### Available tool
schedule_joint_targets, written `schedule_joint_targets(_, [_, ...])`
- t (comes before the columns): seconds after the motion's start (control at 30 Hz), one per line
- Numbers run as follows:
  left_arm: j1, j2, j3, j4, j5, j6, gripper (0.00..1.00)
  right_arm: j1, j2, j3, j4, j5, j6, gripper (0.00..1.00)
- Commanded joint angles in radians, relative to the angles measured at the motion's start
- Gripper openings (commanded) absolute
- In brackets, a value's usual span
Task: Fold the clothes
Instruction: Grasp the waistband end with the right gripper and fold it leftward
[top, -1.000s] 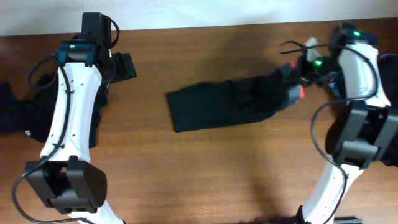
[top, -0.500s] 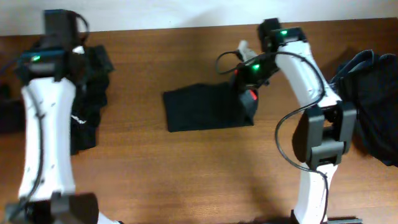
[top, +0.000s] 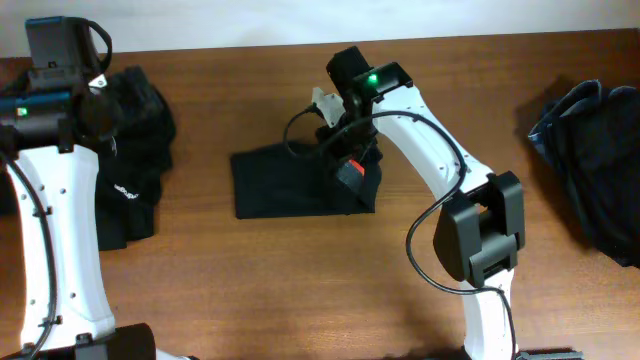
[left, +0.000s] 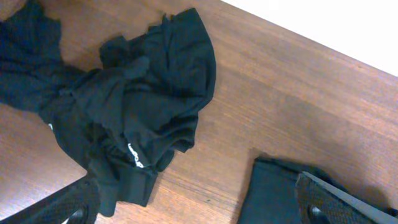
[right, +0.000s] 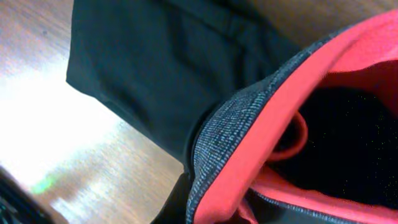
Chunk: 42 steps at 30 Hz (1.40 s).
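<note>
Right jaws grasp the waistband (right: 239, 115) of the trousers (top: 285, 185), left jaws gape released; letting go off-line risks a crooked fold.

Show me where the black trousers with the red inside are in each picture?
Overhead: the trousers lie folded in the middle of the table, with the red lining at their right end.
Left wrist: only a dark corner at the bottom right, probably them.
Right wrist: they fill most of the picture, red lining at the right.
Shared landmark: the brown wooden table.
</note>
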Motion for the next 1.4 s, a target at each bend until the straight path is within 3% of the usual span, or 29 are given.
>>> schedule_joint_targets(0.0, [0.003,0.005,0.004,-0.002,0.008,0.015,0.99,-0.022,-0.044,0.106,-0.024,0.035,0.029,0.04])
schedule_joint_targets(0.47, [0.012,0.005,0.004,0.006,0.008,0.015,0.99,-0.112,-0.044,0.451,-0.216,0.036,0.028,0.04])
schedule_joint_targets(1.1, [0.012,0.008,0.002,0.006,0.039,0.014,0.99,-0.432,-0.044,0.463,-0.391,-0.016,-0.111,0.04])
schedule_joint_targets(1.37, [0.011,0.067,0.000,0.005,0.118,0.013,0.99,-0.380,-0.044,0.463,-0.407,-0.031,-0.153,0.04])
